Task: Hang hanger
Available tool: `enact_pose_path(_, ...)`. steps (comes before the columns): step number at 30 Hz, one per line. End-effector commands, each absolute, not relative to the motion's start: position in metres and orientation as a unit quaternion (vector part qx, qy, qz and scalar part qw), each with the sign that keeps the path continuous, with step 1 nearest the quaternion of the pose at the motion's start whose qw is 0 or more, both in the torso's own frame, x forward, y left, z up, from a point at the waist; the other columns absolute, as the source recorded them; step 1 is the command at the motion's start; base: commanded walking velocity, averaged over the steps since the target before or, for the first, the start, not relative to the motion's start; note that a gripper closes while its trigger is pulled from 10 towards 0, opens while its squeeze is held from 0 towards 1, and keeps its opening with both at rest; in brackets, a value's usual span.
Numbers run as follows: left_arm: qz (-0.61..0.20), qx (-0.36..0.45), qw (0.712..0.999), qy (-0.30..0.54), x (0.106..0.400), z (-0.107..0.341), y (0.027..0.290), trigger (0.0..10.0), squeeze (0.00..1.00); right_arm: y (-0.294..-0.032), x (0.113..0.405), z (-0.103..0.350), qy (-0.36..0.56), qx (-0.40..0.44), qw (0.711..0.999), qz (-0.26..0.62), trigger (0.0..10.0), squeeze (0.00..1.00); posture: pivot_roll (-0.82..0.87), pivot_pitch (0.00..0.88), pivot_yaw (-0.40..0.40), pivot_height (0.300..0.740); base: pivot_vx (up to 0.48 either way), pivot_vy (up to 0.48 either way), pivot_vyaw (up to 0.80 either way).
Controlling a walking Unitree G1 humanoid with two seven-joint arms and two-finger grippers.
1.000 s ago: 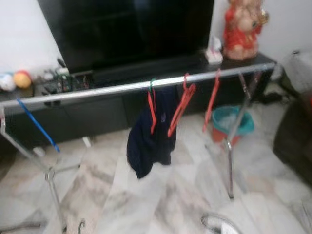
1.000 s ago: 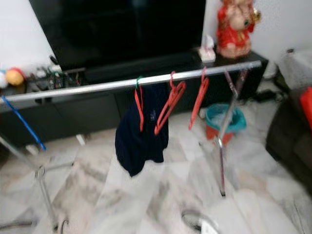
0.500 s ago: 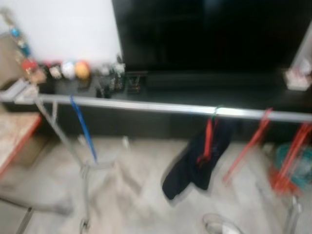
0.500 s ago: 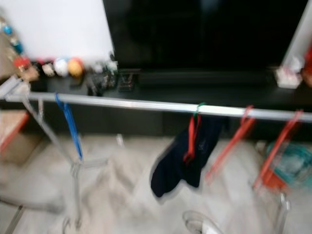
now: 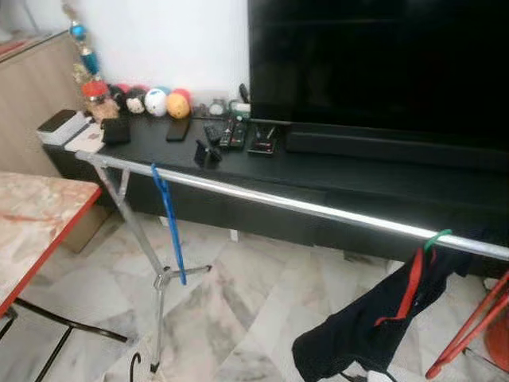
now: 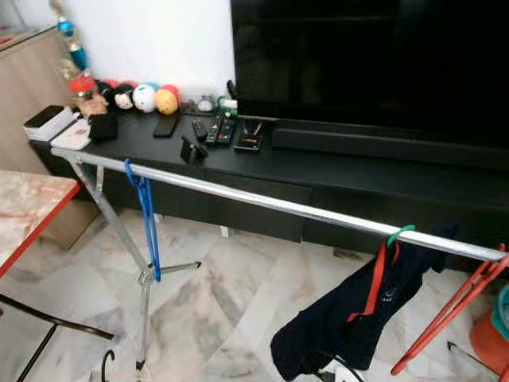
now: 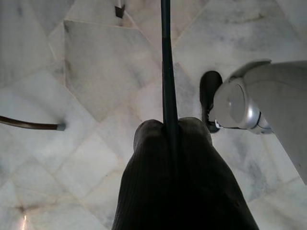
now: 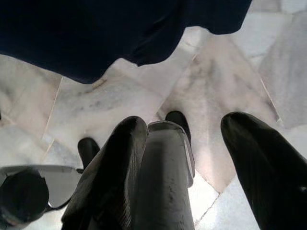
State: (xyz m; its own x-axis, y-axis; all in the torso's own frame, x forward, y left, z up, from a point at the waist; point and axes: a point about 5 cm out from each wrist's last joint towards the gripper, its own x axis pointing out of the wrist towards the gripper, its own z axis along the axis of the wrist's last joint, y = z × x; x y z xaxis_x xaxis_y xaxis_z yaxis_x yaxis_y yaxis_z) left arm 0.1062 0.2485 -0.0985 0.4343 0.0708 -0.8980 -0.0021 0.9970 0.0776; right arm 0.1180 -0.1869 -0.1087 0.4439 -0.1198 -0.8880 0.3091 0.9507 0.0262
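The left gripper point(image 7: 168, 129) is pinching a thin dark hanger point(image 7: 165, 57) (right gripper point(image 8: 184, 139) gaping, idle); best hooking it mid-frame on the rail point(image 5: 294, 204).

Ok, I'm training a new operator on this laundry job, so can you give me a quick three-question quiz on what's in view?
1. True or false: the blue hanger hangs on the silver rail.
2. The dark garment hangs on a hanger of which colour? A green, B blue, C white.
3. Fill in: the left pincer is shut on a thin dark rod, while the right pincer has its fingers ___.

Key: 1 true; 2 A; 3 open.
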Motion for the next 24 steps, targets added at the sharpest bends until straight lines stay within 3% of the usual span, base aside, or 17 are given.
enact_pose_path(1,0.02,0.037,0.839,0.543,0.1007,-0.0998,0.2502,10.0,0.0,-0.1826,0.1094,-0.1118,0.524,0.102,0.835,-0.134,10.0,0.0,-0.04,0.0,0.065,0.74,0.0,0.0,0.0)
enact_pose_path(24,0.017,0.042,0.841,0.539,0.1025,-0.0994,0.2495,10.0,0.0,-0.181,0.1116,-0.111,0.512,0.125,0.84,-0.128,10.0,0.0,-0.05,0.0,0.064,0.74,0.0,0.0,0.0)
